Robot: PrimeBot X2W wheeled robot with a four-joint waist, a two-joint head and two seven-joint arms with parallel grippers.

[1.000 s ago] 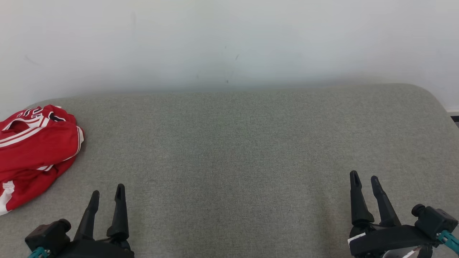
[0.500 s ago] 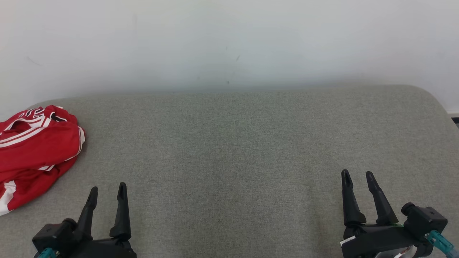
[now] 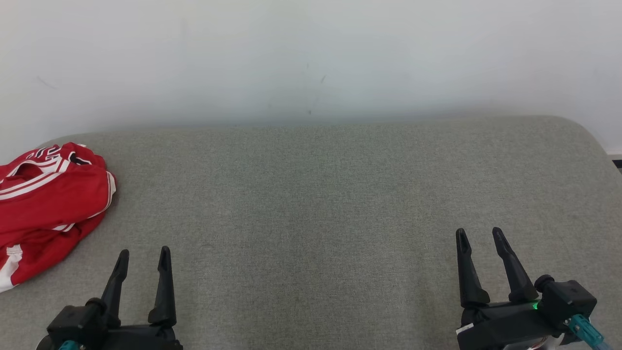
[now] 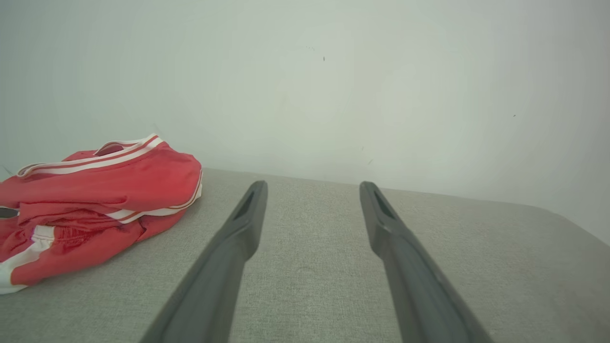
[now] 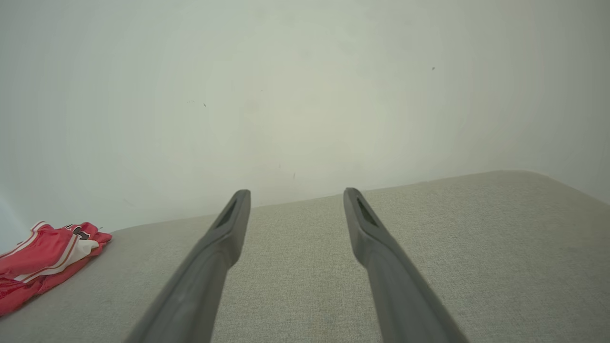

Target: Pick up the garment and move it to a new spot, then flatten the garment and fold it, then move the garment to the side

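Over the last second the right gripper (image 3: 477,231) has slid slightly toward the middle. The left gripper (image 3: 144,250) has barely shifted, and the garment has not moved.

At the far left of the head view, a crumpled red garment (image 3: 48,204) with white stripes lies on a grey cushioned surface (image 3: 311,194), cut off by the picture's edge. Its long axis seems to run from about 1 o'clock to 7 o'clock.

At the lower left, the left gripper hovers with its two dark fingers spread, holding nothing. The garment lies near it, at about 10 o'clock, not touching.

At the lower right, the right gripper is also spread and empty, with the garment well apart from it at 9 o'clock.

The left arm is clearly nearer and looks best placed for the first pickup.
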